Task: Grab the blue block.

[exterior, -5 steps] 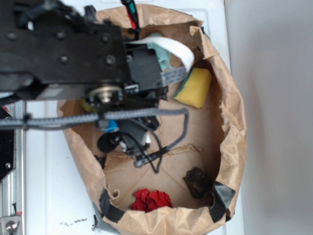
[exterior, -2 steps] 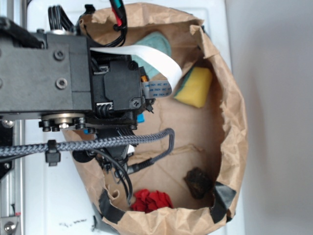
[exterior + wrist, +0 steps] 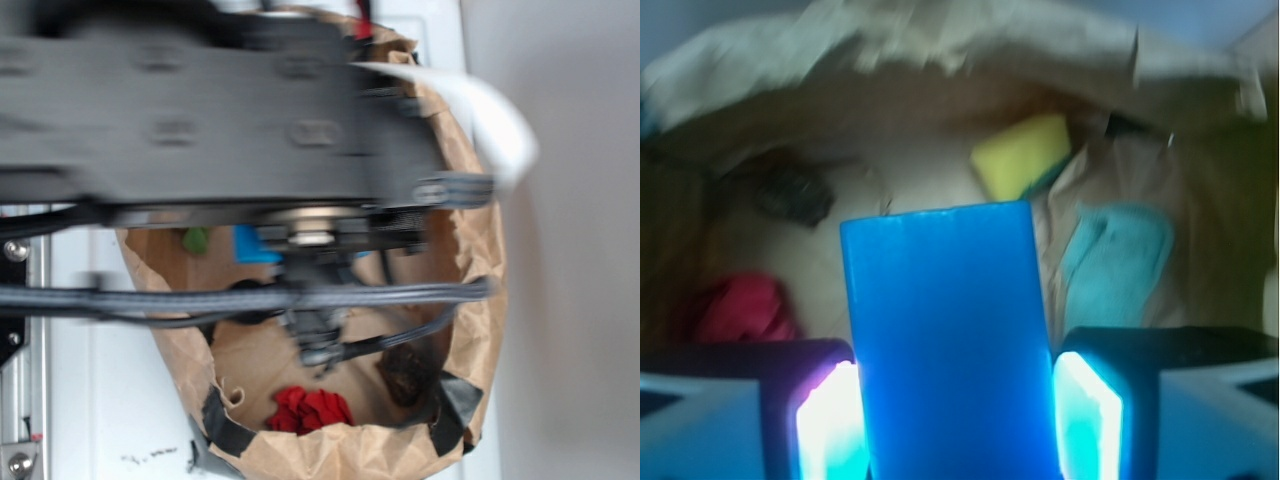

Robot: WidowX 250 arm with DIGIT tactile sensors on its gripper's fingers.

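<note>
The blue block (image 3: 945, 340) is a bright blue flat bar that fills the middle of the wrist view and stands straight up between the jaws. My gripper (image 3: 955, 415) is shut on it; both glowing pads (image 3: 825, 420) press against its sides. In the exterior view a patch of the blue block (image 3: 255, 245) shows just under the blurred black arm (image 3: 230, 110), above the floor of the paper bag. The gripper itself is hidden there under the arm and cables.
A brown paper bag (image 3: 482, 250) with a high crumpled rim surrounds everything. Inside lie a yellow sponge (image 3: 1020, 155), a pale teal cloth (image 3: 1118, 255), a red cloth (image 3: 310, 408), a dark brown lump (image 3: 405, 372) and a small green thing (image 3: 195, 240).
The arm has swung to the right across the bag and is blurred. It now covers the sponge and the teal cloth in the exterior view. The blue block shows beneath it.
</note>
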